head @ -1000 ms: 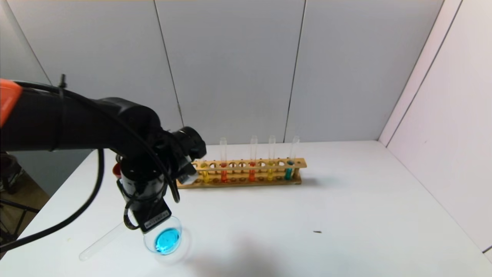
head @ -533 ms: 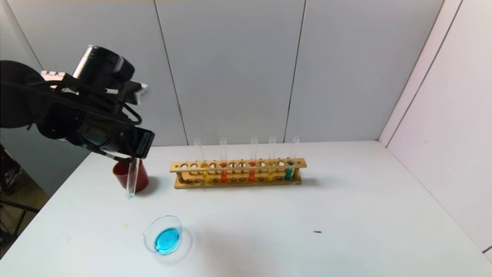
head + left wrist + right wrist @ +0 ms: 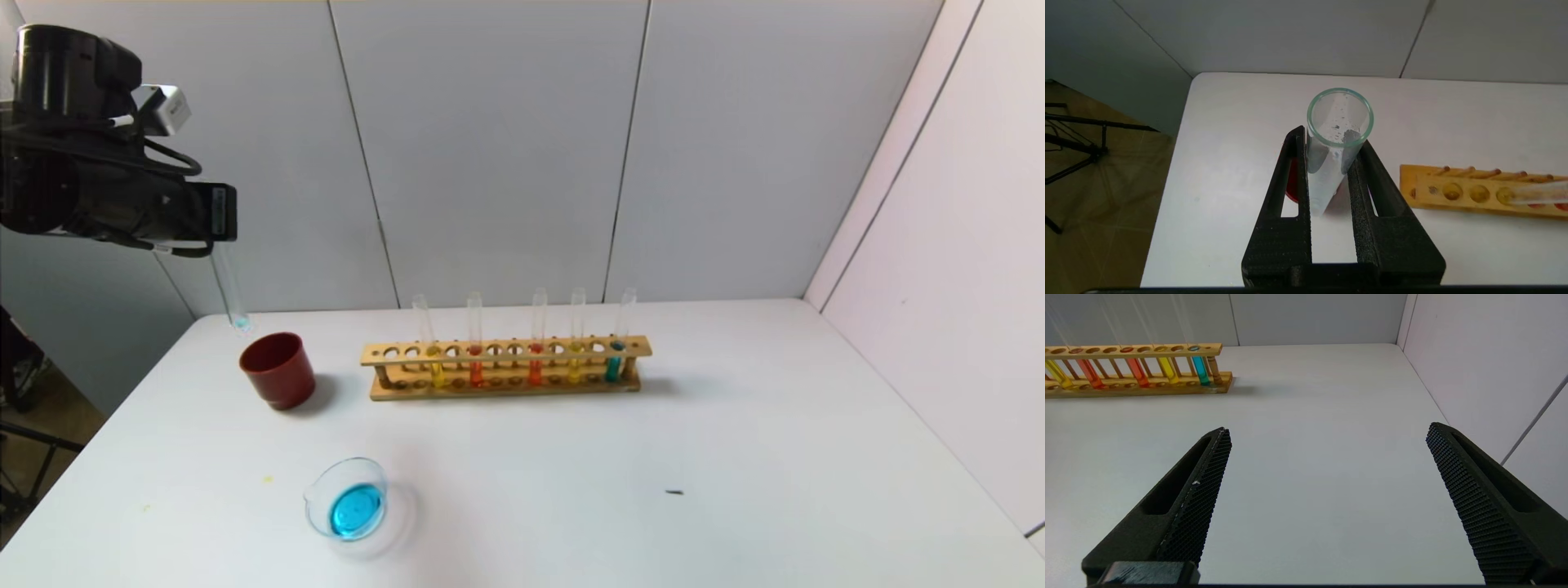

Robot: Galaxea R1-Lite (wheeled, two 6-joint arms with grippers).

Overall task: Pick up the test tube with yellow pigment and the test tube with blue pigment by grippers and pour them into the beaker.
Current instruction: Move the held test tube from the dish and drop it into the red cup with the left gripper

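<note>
- The beaker [image 3: 346,508] sits nearest on the white table [image 3: 735,457], toward its left front, with blue liquid pooled in its bottom.
- The right gripper [image 3: 1327,465] hangs low over the right part of the table; its jaws stand wide apart with nothing between them.
- Farther back on the left stands a dark red cup [image 3: 277,370], well apart from the beaker.
- A wooden rack [image 3: 506,367] runs across the middle of the table, just beside the cup on its right.
- In the rack stand two tubes of yellow liquid [image 3: 433,371], two of orange-red [image 3: 476,371] and, at the right end, one of blue [image 3: 613,365], all upright.
- The left gripper [image 3: 219,237] is raised high at the far left, above and behind the cup.
- Its jaws are closed on a drained tube [image 3: 230,290], gripped near the mouth and hanging almost upright, with only a trace of blue at its rounded bottom.
- In the left wrist view the tube's [image 3: 1333,163] open mouth faces the camera between the two fingers [image 3: 1294,179].
</note>
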